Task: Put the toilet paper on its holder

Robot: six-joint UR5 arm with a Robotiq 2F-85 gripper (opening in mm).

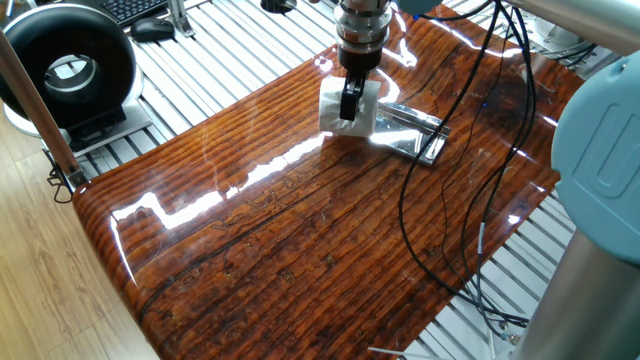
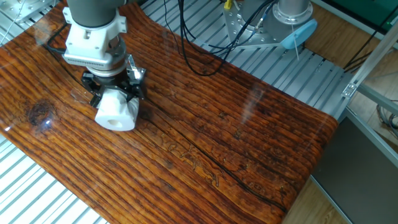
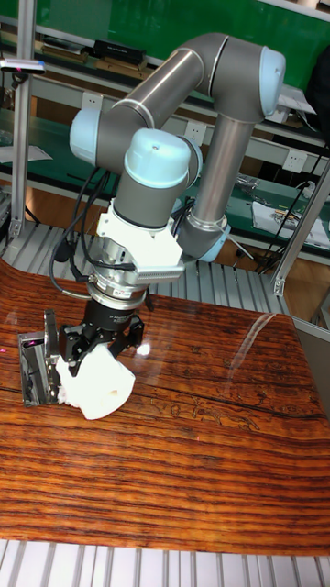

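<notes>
The white toilet paper lies on its side in my gripper, which comes down from above and is shut on it, a black finger on either side. Its hollow core end faces the camera in the other fixed view. The shiny silver holder lies flat on the wooden table right beside the roll. In the other fixed view only a corner of the holder shows behind the gripper. I cannot tell whether the roll touches the holder or the table.
The glossy wooden table top sits on a slatted metal bench. Black cables trail across the table's right side. A black round device stands off the table's left. A metal post stands beyond the far edge.
</notes>
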